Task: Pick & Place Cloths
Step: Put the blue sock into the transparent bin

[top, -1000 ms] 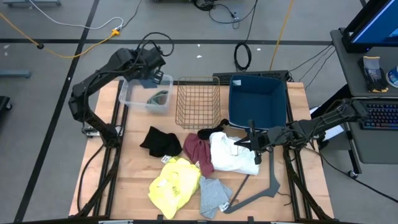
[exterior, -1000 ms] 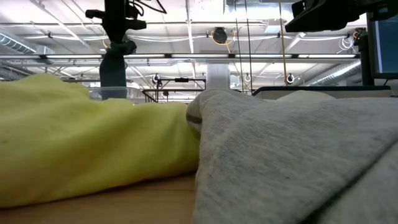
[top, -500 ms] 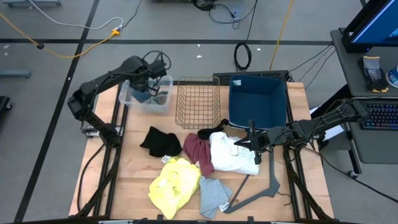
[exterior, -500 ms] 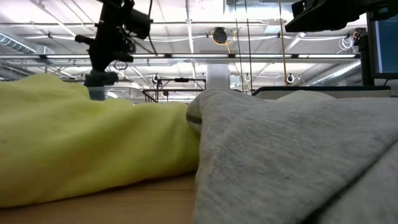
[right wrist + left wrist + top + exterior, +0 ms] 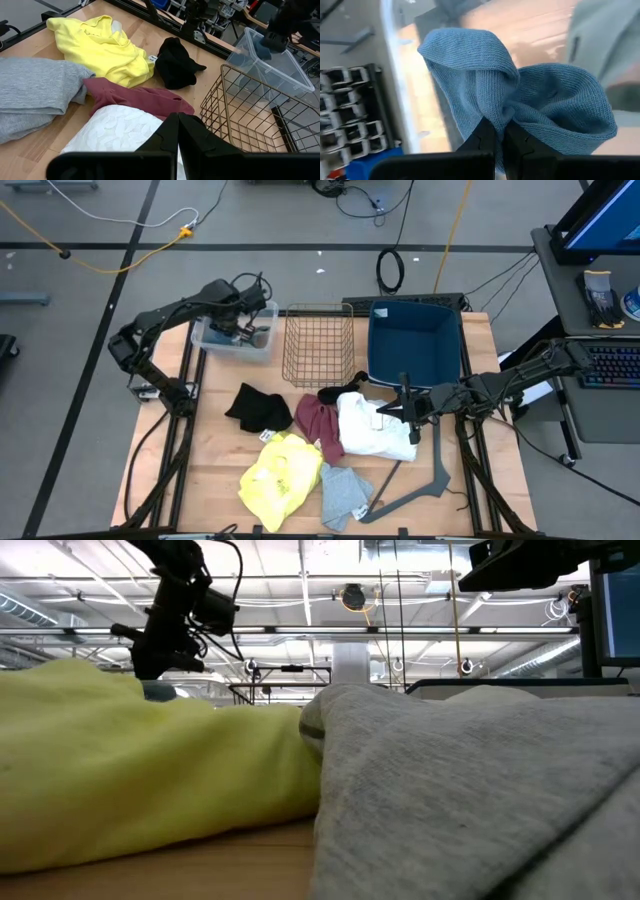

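Note:
My left gripper [image 5: 233,330] is shut on the teal-blue cloth [image 5: 530,100] and reaches down into the clear plastic bin [image 5: 205,340] at the table's far left. A grey cloth [image 5: 260,336] lies in that bin. Lying on the table are the black cloth [image 5: 258,406], the maroon cloth [image 5: 318,423], the white cloth [image 5: 372,430], the yellow cloth [image 5: 282,472] and another grey cloth [image 5: 345,492]. My right gripper [image 5: 405,412] is shut and hovers over the white cloth's right side, holding nothing. My left gripper pinches a bunched fold [image 5: 501,116] of the teal-blue cloth between its two fingers [image 5: 485,137]. The fingers slant steeply down from above. The cloth bulges out to both sides beyond the fingertips, inside the clear bin; whether it rests on the bin's floor I cannot tell.
A wire basket [image 5: 318,345] and a dark blue bin [image 5: 415,340] stand at the far edge, right of the clear bin. A grey angled hanger-like bar [image 5: 425,480] lies at the near right. In the low view the yellow cloth [image 5: 150,770] and grey cloth [image 5: 480,790] fill the foreground.
My left gripper has gone down into the clear bin with the teal-blue cloth, shifting slightly toward the table's left edge and tipping more steeply downward. It has stayed shut on the cloth.

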`<move>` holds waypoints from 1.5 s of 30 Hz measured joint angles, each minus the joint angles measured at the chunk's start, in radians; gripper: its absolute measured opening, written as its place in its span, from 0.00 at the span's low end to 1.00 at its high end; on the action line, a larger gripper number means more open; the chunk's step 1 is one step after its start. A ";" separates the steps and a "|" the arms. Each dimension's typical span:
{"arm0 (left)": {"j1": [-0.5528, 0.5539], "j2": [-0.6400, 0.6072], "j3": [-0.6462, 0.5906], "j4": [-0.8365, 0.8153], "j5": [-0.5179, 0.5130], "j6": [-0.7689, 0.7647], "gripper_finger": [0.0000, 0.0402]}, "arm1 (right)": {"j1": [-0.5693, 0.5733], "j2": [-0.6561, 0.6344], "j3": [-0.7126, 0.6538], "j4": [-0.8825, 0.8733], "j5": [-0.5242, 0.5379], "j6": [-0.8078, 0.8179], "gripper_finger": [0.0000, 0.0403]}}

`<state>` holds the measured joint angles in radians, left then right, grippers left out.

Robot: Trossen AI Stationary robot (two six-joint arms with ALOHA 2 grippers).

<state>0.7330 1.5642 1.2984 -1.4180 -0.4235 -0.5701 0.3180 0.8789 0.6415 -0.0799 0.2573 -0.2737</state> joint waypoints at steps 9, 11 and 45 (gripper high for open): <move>-0.005 0.000 0.000 0.036 0.042 -0.016 0.00 | 0.000 0.000 0.000 0.000 0.000 0.000 0.00; -0.009 0.000 0.000 0.041 0.055 -0.018 0.00 | 0.000 0.000 0.000 0.000 0.000 0.000 0.00; -0.018 0.001 -0.090 0.140 0.068 0.054 0.08 | 0.000 0.000 0.000 0.000 0.000 0.105 0.00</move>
<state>0.7151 1.5654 1.2079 -1.2781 -0.3554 -0.5161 0.3180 0.8787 0.6415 -0.0803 0.2569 -0.1684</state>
